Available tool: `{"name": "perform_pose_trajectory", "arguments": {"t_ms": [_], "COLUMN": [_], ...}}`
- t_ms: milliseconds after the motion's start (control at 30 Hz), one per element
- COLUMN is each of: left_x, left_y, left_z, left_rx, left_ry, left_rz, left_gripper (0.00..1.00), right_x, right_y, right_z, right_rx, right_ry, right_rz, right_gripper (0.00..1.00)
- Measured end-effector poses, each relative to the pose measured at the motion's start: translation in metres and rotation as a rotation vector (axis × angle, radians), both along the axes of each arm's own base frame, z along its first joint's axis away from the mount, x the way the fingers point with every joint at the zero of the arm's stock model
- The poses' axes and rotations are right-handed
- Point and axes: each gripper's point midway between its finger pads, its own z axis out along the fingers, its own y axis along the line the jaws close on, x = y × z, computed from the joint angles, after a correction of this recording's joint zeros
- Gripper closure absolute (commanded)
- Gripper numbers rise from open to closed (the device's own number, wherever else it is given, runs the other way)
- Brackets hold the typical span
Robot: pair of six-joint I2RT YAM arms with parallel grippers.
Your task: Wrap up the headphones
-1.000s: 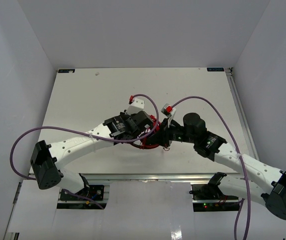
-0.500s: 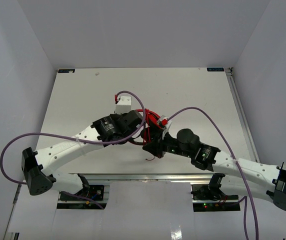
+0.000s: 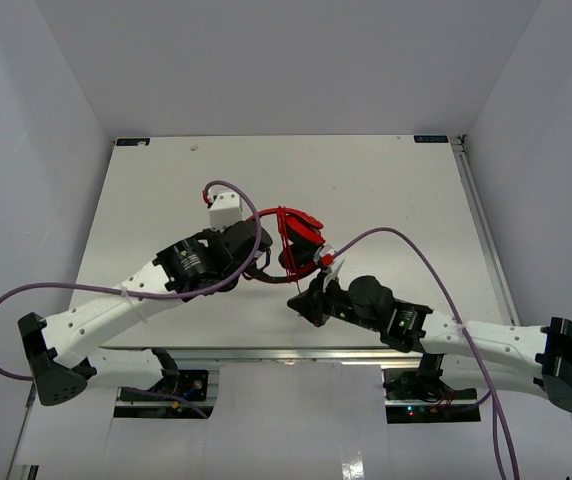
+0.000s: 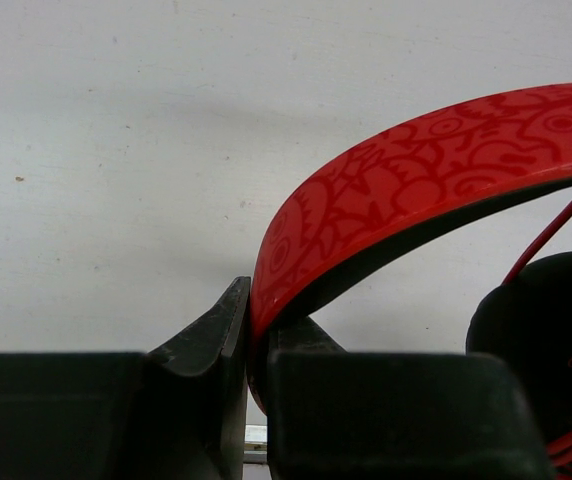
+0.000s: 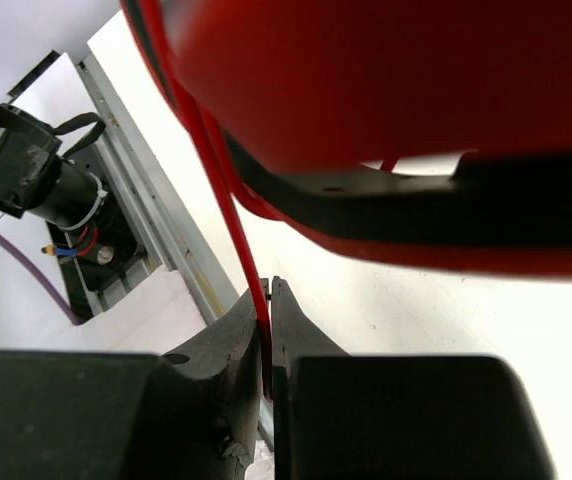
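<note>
The red and black headphones (image 3: 296, 243) are held above the table's middle. My left gripper (image 3: 253, 250) is shut on the patterned red headband (image 4: 396, 190), which runs up and right from the jaws; a black earcup pad (image 4: 546, 330) shows at lower right. My right gripper (image 3: 303, 300) sits just in front of the earcups and is shut on the thin red cable (image 5: 228, 200), which runs up from its jaws (image 5: 269, 310) to the red earcup (image 5: 386, 80) filling the top of the right wrist view. The plug is hidden.
The white table (image 3: 386, 200) spreads around both arms. Its metal front rail (image 5: 156, 210) and a motor mount with wires (image 5: 46, 190) lie just below the right gripper. Purple arm cables (image 3: 416, 250) loop over the table.
</note>
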Motion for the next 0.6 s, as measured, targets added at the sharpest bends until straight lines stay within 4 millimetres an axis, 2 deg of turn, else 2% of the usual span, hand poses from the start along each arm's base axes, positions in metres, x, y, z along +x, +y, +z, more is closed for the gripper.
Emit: {"name": "perform_pose_trajectory", "arguments": {"t_ms": [400, 600], "left_x": [-0.007, -0.01], "left_y": [0.0, -0.001], "left_z": [0.004, 0.007], "left_rx": [-0.07, -0.102], "left_ry": [0.003, 0.003], "left_rz": [-0.021, -0.035], "left_gripper": [1.0, 1.0], "right_x": [0.007, 0.009], "right_y": [-0.002, -0.002], "right_z": [-0.015, -0.013], "right_rx": [0.016, 0.039], "right_ry": [-0.044, -0.063], "right_rz": [-0.053, -0.062], "right_gripper": [0.85, 0.86]}}
